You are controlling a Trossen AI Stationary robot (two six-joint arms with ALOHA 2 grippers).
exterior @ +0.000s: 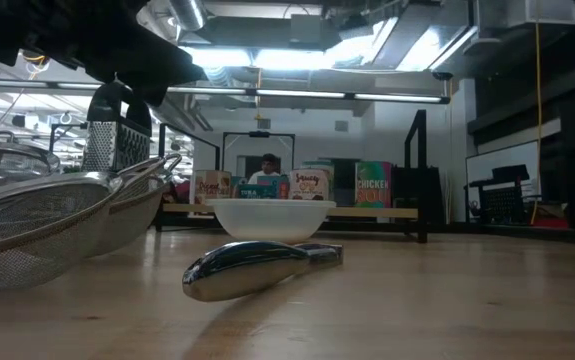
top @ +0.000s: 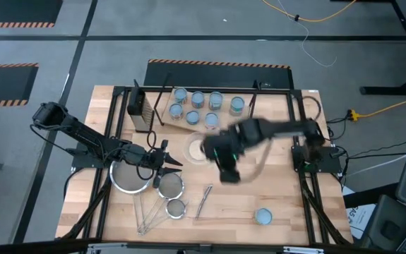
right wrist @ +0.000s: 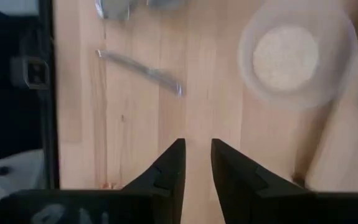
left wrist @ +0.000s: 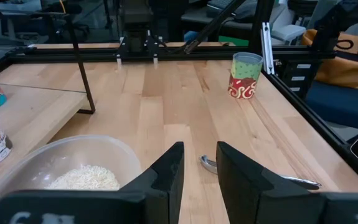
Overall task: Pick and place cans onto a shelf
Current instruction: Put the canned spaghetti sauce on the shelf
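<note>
Pale wooden worktop (top: 273,204) on a black frame was observed, with grey floor around it and a lit room beyond.

The right claw (top: 229,175) was held above the middle of the worktop, empty, its fingers (right wrist: 172,165) set a narrow gap apart with bare wood showing between them. The left claw (top: 166,156) was found over the steel strainers (top: 130,176), likewise empty, its fingers (left wrist: 169,171) narrowly parted.

Just beside the right claw, toward the shelf (top: 162,116), the clear bowl of grains (top: 197,149) was noted, and toward the near edge a steel utensil (top: 203,200).

Seven cans (top: 198,99) were counted standing upright on the shelf at the far side. One remaining can (top: 263,216) was seen alone near the front edge of the worktop, upright, its axis vertical and its pale blue top facing upward.

That can lay forward of the right claw and toward the right arm's own side, apart from it. The right arm was judged clearly nearer; the left claw stood well apart with the strainers beneath it. A descent over the upright can from above was judged to be called for next.
</note>
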